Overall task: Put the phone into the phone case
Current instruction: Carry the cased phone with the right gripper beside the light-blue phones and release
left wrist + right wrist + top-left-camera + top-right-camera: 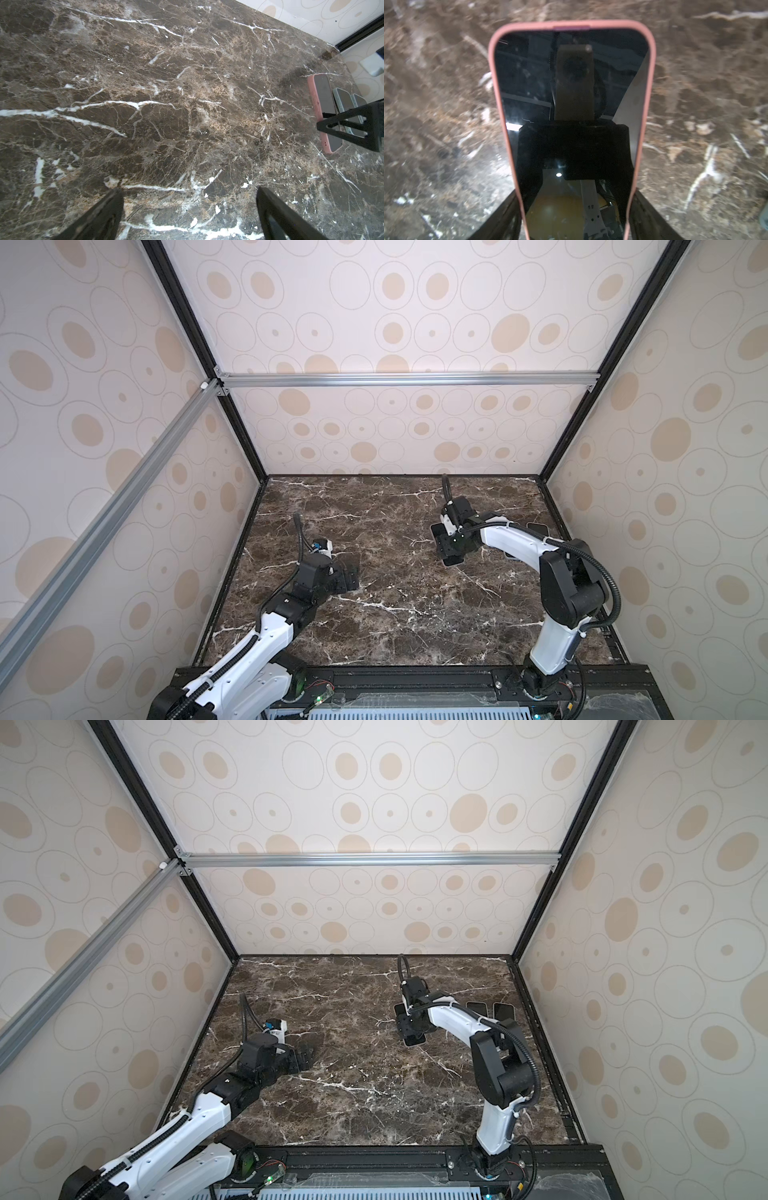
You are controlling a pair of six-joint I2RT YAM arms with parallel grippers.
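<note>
The phone (571,135), its dark screen facing up, sits inside the pink phone case (495,83), whose rim runs all round it. My right gripper (574,207) is shut on the case's two long sides. In both top views this gripper (446,544) is right of the table's middle, and the phone's ends (414,1041) stick out past its fingers. The left wrist view shows the cased phone (321,116) held a little above the table. My left gripper (190,197) hangs open and empty over bare marble at the left (352,572).
Two more phones with pale edges (344,101) (359,99) lie side by side on the brown marble table (374,531), beyond the right gripper and near the right wall (503,1011). Patterned walls enclose the table on three sides.
</note>
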